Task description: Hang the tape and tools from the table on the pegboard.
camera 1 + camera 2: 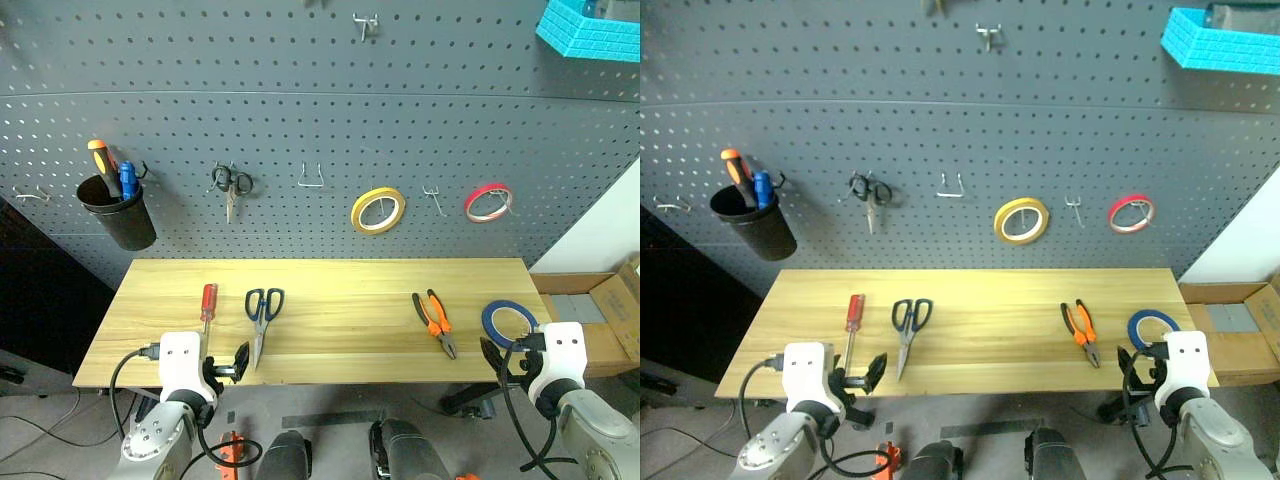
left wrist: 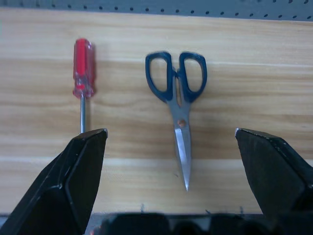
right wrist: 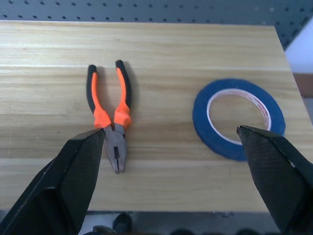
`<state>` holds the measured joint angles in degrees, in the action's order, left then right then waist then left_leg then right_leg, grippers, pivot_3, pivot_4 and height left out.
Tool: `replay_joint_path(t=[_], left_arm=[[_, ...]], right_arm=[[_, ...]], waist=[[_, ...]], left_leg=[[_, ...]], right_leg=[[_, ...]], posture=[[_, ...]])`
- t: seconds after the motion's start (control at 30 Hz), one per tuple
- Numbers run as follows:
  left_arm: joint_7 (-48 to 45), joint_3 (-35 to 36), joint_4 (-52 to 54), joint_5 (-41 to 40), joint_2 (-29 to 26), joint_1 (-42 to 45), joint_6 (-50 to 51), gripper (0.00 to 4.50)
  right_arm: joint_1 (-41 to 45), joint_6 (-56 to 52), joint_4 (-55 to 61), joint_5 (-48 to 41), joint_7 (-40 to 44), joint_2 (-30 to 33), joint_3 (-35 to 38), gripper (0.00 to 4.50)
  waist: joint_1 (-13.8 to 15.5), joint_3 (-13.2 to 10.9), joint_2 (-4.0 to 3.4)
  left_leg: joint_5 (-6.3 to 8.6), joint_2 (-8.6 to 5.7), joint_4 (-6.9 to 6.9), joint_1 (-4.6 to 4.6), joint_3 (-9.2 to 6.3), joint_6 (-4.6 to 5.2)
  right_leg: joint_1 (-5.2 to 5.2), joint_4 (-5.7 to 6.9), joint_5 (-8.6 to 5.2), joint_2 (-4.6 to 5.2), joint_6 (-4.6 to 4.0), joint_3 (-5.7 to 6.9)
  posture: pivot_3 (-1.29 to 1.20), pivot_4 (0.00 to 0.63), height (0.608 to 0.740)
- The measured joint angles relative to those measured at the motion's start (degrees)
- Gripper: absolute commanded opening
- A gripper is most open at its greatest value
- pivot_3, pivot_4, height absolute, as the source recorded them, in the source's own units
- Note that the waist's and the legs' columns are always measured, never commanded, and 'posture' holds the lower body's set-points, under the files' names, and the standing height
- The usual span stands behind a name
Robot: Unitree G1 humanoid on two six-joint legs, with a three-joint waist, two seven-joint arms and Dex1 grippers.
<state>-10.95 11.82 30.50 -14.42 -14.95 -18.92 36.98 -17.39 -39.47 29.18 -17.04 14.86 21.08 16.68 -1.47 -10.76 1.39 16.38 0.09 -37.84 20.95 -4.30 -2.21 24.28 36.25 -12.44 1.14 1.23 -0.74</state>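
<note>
both end effectors released: left end effector (image 2: pixel 168 142) before scissors (image 2: pixel 178 105), right end effector (image 3: pixel 171 142) before pliers (image 3: pixel 110 115).

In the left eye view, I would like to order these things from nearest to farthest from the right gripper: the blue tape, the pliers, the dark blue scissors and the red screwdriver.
Measured from the right gripper:
1. Blue tape, right beside it at the table's right end.
2. Pliers, a little further left.
3. Dark blue scissors, left of the table's middle.
4. Red screwdriver, farthest, near the left end.

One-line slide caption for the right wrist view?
Open right gripper hovers at the near edge of the table, framing orange-and-black pliers and the flat-lying blue tape, neither touched yet.
</note>
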Motion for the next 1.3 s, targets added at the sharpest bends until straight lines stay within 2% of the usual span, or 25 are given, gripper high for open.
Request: replay_joint_path(t=[0.07,0.17,0.27,0.37,0.53,0.67,0.93,1.13,1.3], left_arm=[[-2.4,-1.0,-2.0,0.8,-3.6,2.3,-0.4,4.48],[-8.6,-6.9,-6.8,2.1,-8.9,7.6,-2.8,4.48],[-14.9,-13.3,-12.5,3.3,-10.7,15.5,-6.2,4.48],[-21.7,-21.0,-19.5,5.2,-10.3,26.2,-11.7,4.48],[-31.8,-30.4,-31.8,7.1,-5.6,37.7,-21.2,4.48],[-37.0,-33.7,-41.0,8.2,-1.8,43.2,-27.0,4.48],[-41.0,-34.8,-62.2,11.0,9.1,56.3,-37.5,4.48],[-43.6,-35.0,-72.2,13.1,12.0,61.8,-43.3,4.48],[-44.9,-34.5,-75.0,13.3,14.3,64.2,-45.4,4.48]], right_arm=[[1.7,0.3,-1.7,0.0,1.7,1.1,-0.2,4.5],[5.8,0.8,-6.6,0.0,5.0,3.1,-2.2,4.5],[9.4,1.2,-10.8,0.0,8.0,4.7,-4.4,4.5],[14.0,1.4,-16.3,0.0,10.8,7.3,-5.2,4.5],[18.6,1.7,-24.8,0.1,14.3,10.3,-5.2,4.5],[21.1,3.3,-30.7,1.1,15.9,12.4,-5.6,4.5],[29.5,8.3,-44.0,3.0,18.3,13.3,-7.0,4.5],[35.4,11.0,-54.5,4.6,20.1,13.9,-7.5,4.5],[38.9,11.1,-62.1,4.5,20.2,13.8,-7.4,4.5]], waist=[[0.0,-0.1,-0.11],[-0.1,-0.5,-0.23],[0.0,-1.0,-0.22],[-0.2,-1.5,-0.24],[-0.5,-2.0,-0.29],[-1.2,-3.2,-0.31],[-2.0,-5.6,-0.08],[-2.8,-7.5,-0.06],[-3.2,-8.0,0.02]], left_leg=[[0.0,-0.14,0.02,-0.03,0.03,0.0],[-0.01,-0.29,0.01,-0.02,0.06,0.01],[-0.01,-0.35,0.01,0.04,0.07,0.03],[0.0,-0.42,0.0,0.1,0.16,0.08],[0.24,-0.41,-0.02,0.09,0.31,0.49],[0.32,-0.39,-0.04,0.1,0.36,0.64],[0.33,-0.49,-0.21,0.12,0.54,0.69],[0.35,-0.47,-0.2,0.26,0.61,0.73],[0.39,-0.42,-0.21,0.5,0.59,0.79]], right_leg=[[-0.01,-0.01,0.0,-0.02,0.0,0.06],[-0.01,-0.02,0.01,-0.02,0.01,0.04],[-0.03,-0.06,0.08,-0.03,0.12,0.02],[-0.04,-0.14,0.24,-0.04,0.36,-0.1],[-0.05,-0.18,0.26,-0.03,0.62,-0.23],[-0.02,-0.17,0.24,-0.03,0.61,-0.28],[-0.08,-0.2,0.36,0.01,0.89,-0.5],[0.08,-0.18,0.41,0.02,0.86,-0.57],[0.2,-0.17,0.53,0.16,0.74,-0.55]], posture=[[0.0,0.181,0.74],[-0.03,0.195,0.74],[-0.05,0.211,0.74],[-0.06,0.228,0.74],[-0.09,0.254,0.74],[-0.12,0.286,0.74],[-0.13,0.34,0.74],[-0.13,0.368,0.74],[-0.11,0.372,0.74]])
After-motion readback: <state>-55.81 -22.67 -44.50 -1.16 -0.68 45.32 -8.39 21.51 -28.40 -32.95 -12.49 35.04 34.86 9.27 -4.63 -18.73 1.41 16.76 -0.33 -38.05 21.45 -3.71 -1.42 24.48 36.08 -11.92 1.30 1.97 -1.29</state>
